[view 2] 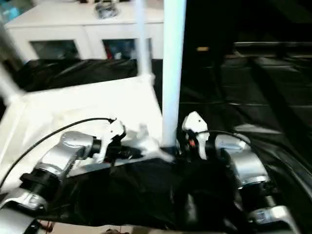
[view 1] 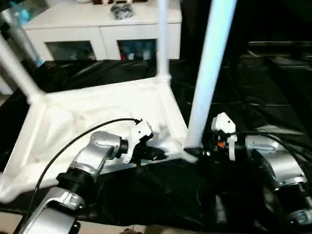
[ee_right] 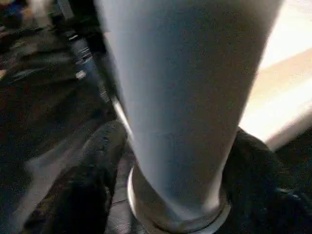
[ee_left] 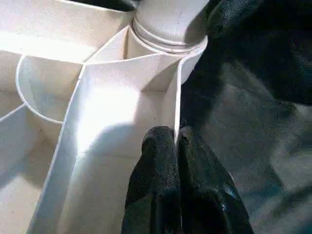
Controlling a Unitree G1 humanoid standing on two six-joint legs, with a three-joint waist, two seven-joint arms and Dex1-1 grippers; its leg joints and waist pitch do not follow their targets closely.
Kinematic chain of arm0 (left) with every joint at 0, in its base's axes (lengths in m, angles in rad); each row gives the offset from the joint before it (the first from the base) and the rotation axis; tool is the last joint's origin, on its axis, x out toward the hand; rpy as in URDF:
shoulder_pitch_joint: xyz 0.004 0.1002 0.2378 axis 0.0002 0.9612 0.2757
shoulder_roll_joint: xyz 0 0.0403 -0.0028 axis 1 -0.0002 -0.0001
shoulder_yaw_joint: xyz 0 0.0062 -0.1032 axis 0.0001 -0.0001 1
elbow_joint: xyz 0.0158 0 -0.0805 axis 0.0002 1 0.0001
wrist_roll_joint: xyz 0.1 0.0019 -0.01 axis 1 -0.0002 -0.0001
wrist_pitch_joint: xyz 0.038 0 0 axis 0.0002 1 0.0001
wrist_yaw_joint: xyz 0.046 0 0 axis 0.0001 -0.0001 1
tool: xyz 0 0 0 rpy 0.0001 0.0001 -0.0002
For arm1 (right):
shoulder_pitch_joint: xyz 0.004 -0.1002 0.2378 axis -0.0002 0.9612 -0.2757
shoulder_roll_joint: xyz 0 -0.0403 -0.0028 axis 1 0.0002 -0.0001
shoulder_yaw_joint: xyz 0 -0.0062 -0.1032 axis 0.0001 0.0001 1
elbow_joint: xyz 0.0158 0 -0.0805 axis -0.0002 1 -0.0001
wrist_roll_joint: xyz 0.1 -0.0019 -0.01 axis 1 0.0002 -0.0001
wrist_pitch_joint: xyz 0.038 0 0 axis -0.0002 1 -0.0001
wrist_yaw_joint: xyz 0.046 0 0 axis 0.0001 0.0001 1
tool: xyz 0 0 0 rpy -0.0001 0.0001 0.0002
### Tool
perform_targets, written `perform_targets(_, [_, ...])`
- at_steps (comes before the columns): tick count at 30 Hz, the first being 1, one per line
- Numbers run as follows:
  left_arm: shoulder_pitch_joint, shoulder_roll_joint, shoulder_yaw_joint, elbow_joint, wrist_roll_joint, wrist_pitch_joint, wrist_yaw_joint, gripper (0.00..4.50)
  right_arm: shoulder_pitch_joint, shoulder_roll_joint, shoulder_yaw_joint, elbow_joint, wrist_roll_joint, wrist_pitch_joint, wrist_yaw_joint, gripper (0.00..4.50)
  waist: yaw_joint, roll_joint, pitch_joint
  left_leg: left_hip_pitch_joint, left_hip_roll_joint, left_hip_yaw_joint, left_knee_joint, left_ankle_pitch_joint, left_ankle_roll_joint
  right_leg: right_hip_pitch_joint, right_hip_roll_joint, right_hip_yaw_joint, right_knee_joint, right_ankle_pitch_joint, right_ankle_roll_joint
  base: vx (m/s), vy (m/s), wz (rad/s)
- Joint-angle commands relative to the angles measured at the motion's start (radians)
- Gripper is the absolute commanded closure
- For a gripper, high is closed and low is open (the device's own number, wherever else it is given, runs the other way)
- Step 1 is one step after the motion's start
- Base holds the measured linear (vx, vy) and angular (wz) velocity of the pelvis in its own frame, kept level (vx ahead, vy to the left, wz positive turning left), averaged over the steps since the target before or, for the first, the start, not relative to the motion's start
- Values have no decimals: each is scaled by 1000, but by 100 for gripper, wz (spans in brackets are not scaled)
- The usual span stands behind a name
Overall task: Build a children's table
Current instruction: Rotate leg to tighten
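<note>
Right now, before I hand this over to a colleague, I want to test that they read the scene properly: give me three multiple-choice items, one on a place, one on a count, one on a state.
1. Where is the right pincer?
A. on the white cabinet
B. at the near leg's base
C. above the tabletop's middle

2. How many legs stand up from the tabletop?
A. one
B. three
C. five

3. The left pincer is:
A. shut on the tabletop's rim
B. wide open in the air
C. carrying a loose leg

Answers: B, the right wrist view puts it at that leg's foot. B, three rise in the head views. A, its fingers pinch the thin rim.
</note>
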Motion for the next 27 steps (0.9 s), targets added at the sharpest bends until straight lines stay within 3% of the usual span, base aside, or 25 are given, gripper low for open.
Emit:
perform_targets(1, [-11, 1, -1, -35, -23, -12, -16, 450, 22, 19, 87, 1, -5, 24, 77, 198, 6, -24, -67, 20, 61, -25, -63, -163, 117, 31, -64, 39, -56, -135, -279, 0, 0, 0])
perform_targets(5, [-14, 20, -10, -34, -19, -17, -42, 450, 7, 9, 111, -2, -7, 28, 116, 215, 12, -33, -65, 25, 65, -27, -71, -197, 76, 32, -62, 41, -56, -190, -265, 0, 0, 0])
perform_targets(8, [-17, 21, -8, -30, -18, -17, -43, 450, 7, 7, 121, -6, -12, 28, 128, 233, 10, -33, -62, 26, 65, -26, -74, -222, 58, 30, -64, 43, -62, -232, -254, 0, 0, 0])
perform_targets(15, [-29, 3, 16, -6, -7, -11, 24, 450, 28, 13, 128, -15, -23, 28, 122, 241, 11, -35, -63, 24, 62, -26, -72, -209, 58, 32, -64, 44, -62, -231, -248, 0, 0, 0])
perform_targets(18, [-43, -39, 59, 16, -15, 6, 122, 450, 53, 65, 97, 8, -35, 13, -2, 241, 13, -29, -60, 28, 62, -25, -72, -227, 54, 27, -64, 45, -67, -248, -249, 0, 0, 0])
perform_targets(20, [-53, -66, 76, 30, -11, 10, 187, 450, 63, 109, 75, 41, -54, 0, -107, 244, 6, -32, -58, 28, 60, -27, -76, -252, 34, 26, -65, 44, -72, -292, -239, 0, 0, 0])
perform_targets(23, [-68, -121, 92, 56, 3, 17, 298, 450, 67, 190, 44, 115, -95, 4, -302, 250, -12, -32, -49, 31, 56, -36, -86, -355, -16, 23, -65, 40, -86, -437, -194, 0, 0, 0])
perform_targets(24, [-71, -132, 93, 61, 6, 17, 316, 450, 67, 206, 39, 126, -97, 9, -331, 250, -12, -32, -49, 31, 56, -36, -86, -355, -16, 23, -65, 40, -86, -437, -194, 0, 0, 0])
perform_targets(25, [-77, -153, 99, 73, 11, 18, 357, 450, 62, 240, 24, 149, -97, 18, -389, 252, -22, -32, -49, 37, 55, -40, -87, -409, -33, 18, -66, 39, -93, -492, -171, 0, 0, 0])
perform_targets(26, [-81, -166, 103, 78, 13, 24, 381, 450, 60, 264, 13, 162, -96, 27, -425, 253, -24, -26, -48, 41, 54, -41, -87, -425, -39, 14, -66, 39, -96, -507, -166, 0, 0, 0])
perform_targets(27, [-83, -179, 106, 82, 14, 27, 400, 450, 55, 286, 5, 175, -95, 31, -456, 254, -32, -32, -45, 40, 51, -42, -87, -454, -43, 13, -66, 37, -102, -544, -152, 0, 0, 0])
